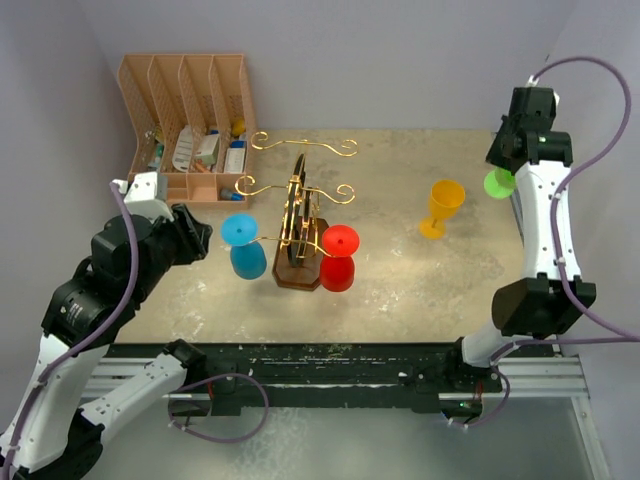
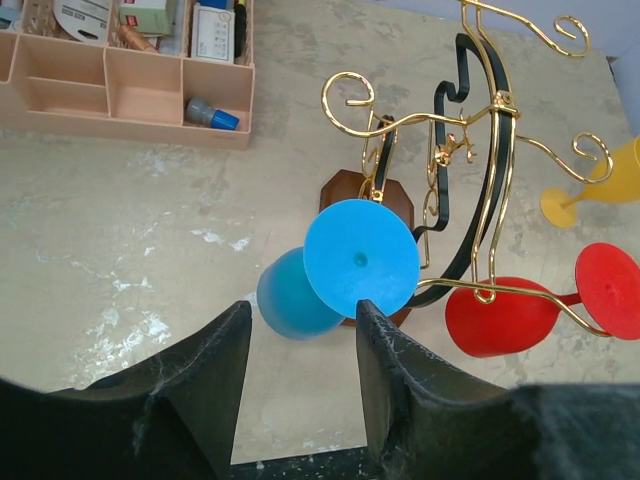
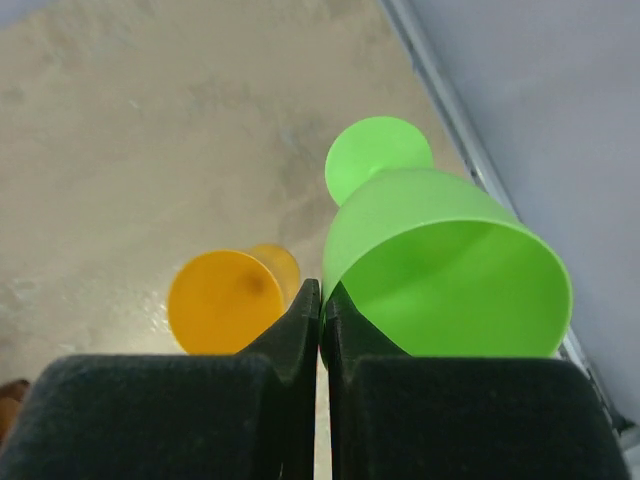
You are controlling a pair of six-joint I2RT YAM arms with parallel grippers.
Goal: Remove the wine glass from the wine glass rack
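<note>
The wine glass rack (image 1: 298, 215) (image 2: 497, 150), gold wire arms on a dark wooden base, stands mid-table. A blue wine glass (image 1: 243, 245) (image 2: 360, 258) hangs upside down from its left arm, and a red wine glass (image 1: 339, 257) (image 2: 500, 318) hangs from its right arm. My left gripper (image 1: 205, 240) (image 2: 303, 305) is open just short of the blue glass, whose foot faces the camera above the gap. At the far right, my right gripper (image 1: 510, 165) (image 3: 320, 290) is shut on the rim of a green wine glass (image 1: 498, 182) (image 3: 440, 270).
A yellow wine glass (image 1: 443, 205) (image 3: 222, 300) stands on the table right of the rack. A peach slotted organiser (image 1: 185, 110) (image 2: 120, 90) with small items sits at the back left. The table's right edge runs beside the green glass.
</note>
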